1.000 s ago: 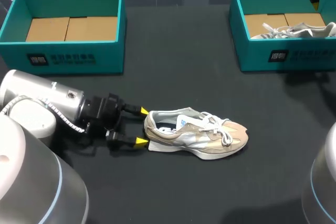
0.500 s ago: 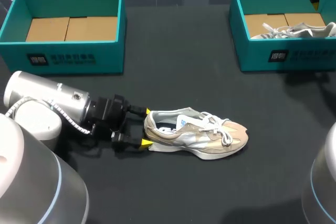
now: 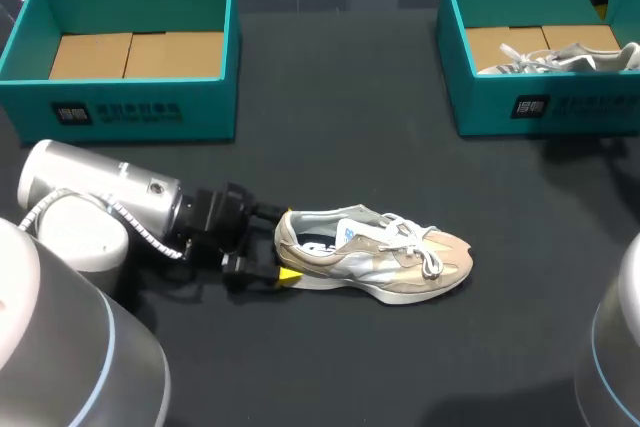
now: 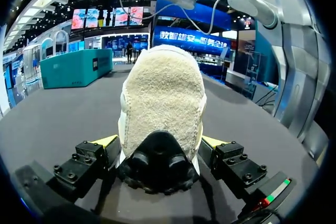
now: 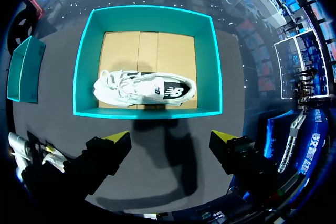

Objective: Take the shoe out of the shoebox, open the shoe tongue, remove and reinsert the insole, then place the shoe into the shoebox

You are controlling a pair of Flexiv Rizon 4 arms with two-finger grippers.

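On the table (image 3: 350,147), left end effector (image 4: 158,142) straddles the shoe (image 3: 375,259) heel, released; right end effector (image 5: 169,136) is open above the right box.

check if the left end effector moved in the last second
Yes. The left end effector advanced toward the shoe, which stayed put on the table; its yellow tips now flank the heel.

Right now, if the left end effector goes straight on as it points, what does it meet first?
The heel of the shoe. It sits between the open fingers of the left end effector, whose base would likely hit it first.
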